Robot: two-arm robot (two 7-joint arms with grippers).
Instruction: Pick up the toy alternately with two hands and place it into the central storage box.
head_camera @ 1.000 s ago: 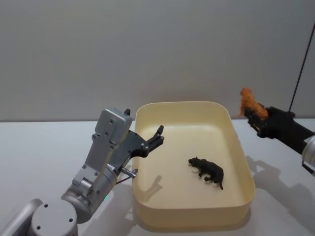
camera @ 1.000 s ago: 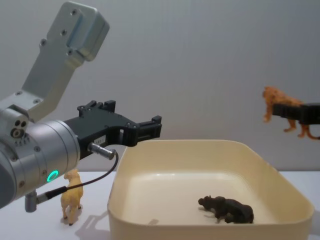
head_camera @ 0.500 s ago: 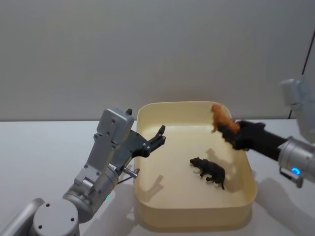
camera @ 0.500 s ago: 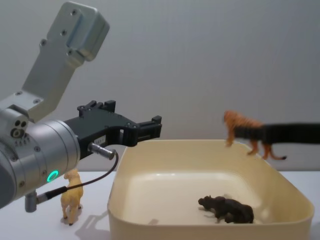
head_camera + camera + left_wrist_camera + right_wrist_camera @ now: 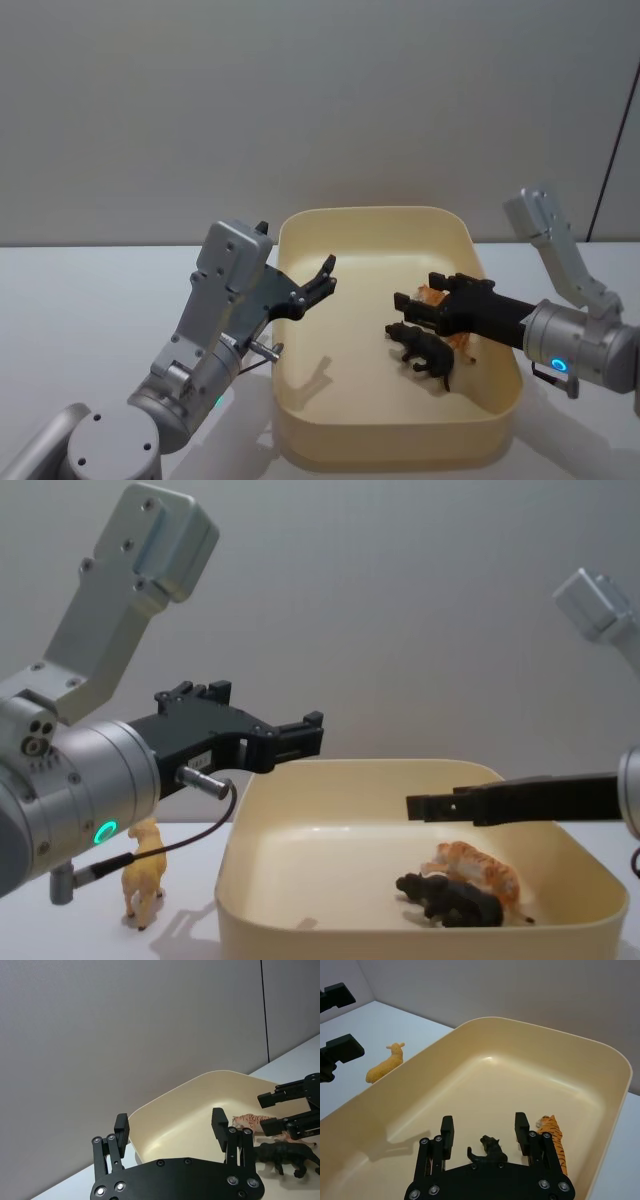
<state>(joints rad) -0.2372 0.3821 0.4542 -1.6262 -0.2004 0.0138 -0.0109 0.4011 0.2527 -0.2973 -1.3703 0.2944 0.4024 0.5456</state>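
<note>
The toy tiger (image 5: 475,868) now lies on its side on the floor of the cream box (image 5: 300,935), at the lower right of the chest view, touching or just beside a dark toy animal (image 5: 450,904). A second ago it hung in the right gripper (image 5: 484,1125) high up at the right edge of the frame, outside the box; half a second ago it was over the far rim; now it is down and let go. The right gripper hovers just above both toys with its fingers spread wide and nothing between them; the right wrist view shows the tiger lying beside one finger, not inside the gap. That turn looks done, and the next pick should fall to the other arm.

The left gripper (image 5: 326,275) sits left of centre in the head view, above the box's left rim; its fingers are wide apart and empty. A small tan toy animal (image 5: 143,875) stands on the table at the lower left of the chest view, outside the box and near its wall; it is the likely next toy. That wall is close to it, so a reach down has little room; the right arm over the box floor should probably pull clear first.
</note>
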